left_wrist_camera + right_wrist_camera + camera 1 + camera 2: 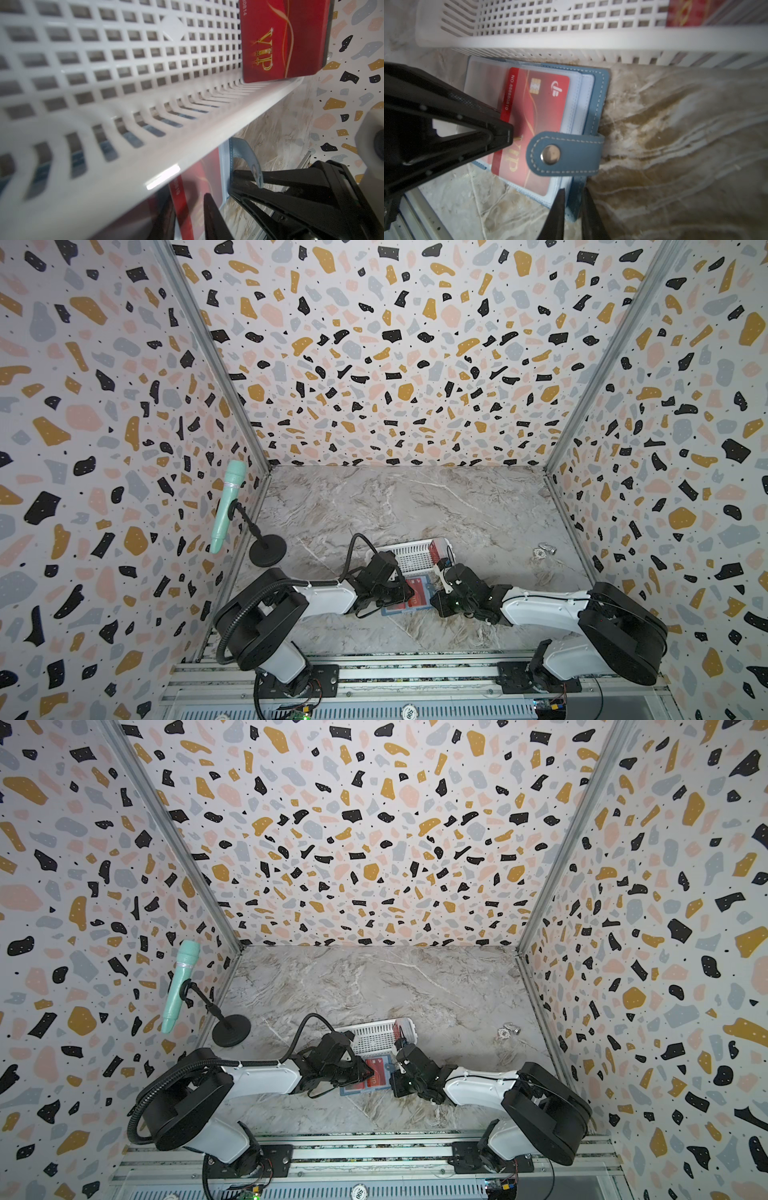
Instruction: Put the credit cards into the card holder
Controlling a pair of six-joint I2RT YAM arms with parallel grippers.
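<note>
Marble table point(457, 506) inside a speckled-wall booth, with both arms low and meeting at near centre. The card holder point(601, 93) lies open and flat there, just on the near side of the white basket point(529, 39). Its far edge is tight against the basket's near wall, blue cover down and clear sleeves up. A red card point(537, 116) sits most of the way into the top sleeve. Its left end, the strip with the printed number, sticks out bare. The left gripper point(508, 137) reaches in from the left with its tips at that bare end. In the left wrist view its fingers point(209, 216) are part open with the card's red edge between them, but it is not gripping the card. The right gripper point(574, 207) reaches in from the right. Its gap is narrow, with one finger on each side of the cover's near right edge, nipping the card holder at that rim. The snap tab point(564, 154) folds back leftward over the pages, metal stud up, lying across the near part of the red card. Spare cards point(280, 41) stand as a red stack at the right end of the basket, and the top one shows gold VIP lettering. At far left a mint-green microphone point(226, 506) sits on a black stand, close to the left wall. To the right, well apart from both arms, are a few small metal bits point(544, 551), too small to identify.
</note>
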